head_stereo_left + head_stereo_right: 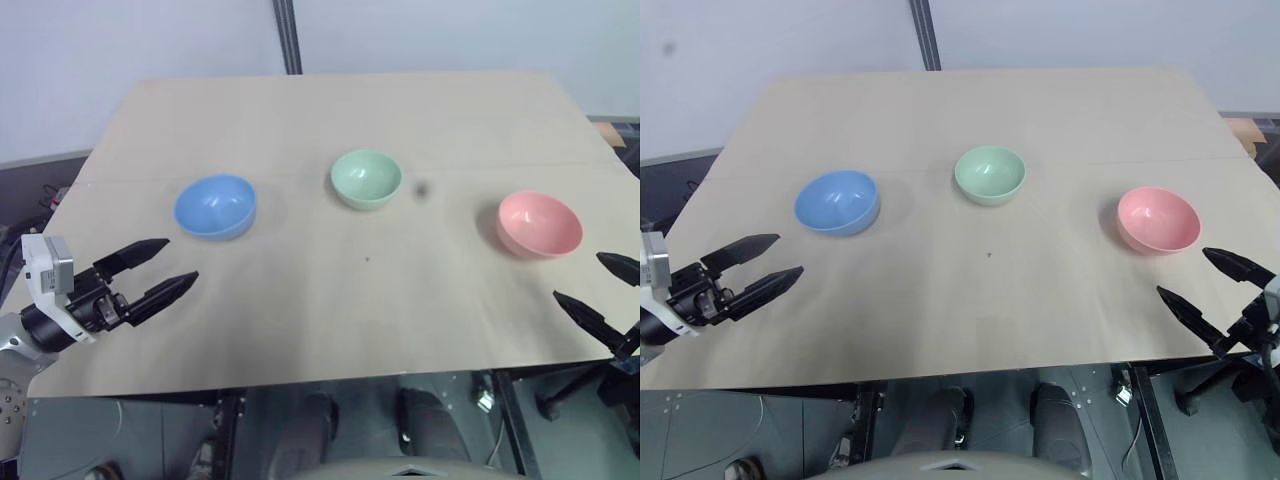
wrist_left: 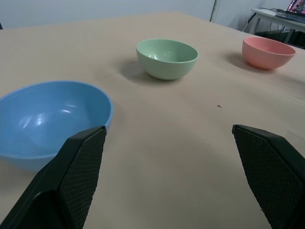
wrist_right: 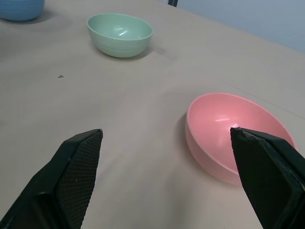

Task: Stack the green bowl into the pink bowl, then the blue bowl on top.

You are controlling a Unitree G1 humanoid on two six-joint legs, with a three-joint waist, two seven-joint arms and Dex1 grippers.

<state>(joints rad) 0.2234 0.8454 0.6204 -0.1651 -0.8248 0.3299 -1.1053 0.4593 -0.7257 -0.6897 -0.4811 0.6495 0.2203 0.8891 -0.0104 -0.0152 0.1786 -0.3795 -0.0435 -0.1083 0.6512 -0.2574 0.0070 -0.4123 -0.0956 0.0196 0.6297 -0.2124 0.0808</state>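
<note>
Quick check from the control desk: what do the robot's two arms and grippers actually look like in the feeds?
The left gripper has two black tapered fingers on a black body, with a white boxy module and a grey cylindrical wrist behind it. The right gripper has the same pointed black fingers. In the wrist views the finger pads show a fine cross-hatched black texture. No markings are legible.

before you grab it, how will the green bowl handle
The green bowl looks rigid and smooth, so the fingers could slip on its glossy rim. Small and thin-walled, it is probably light. Its rounded underside may let it slide or rock if pushed.
</note>
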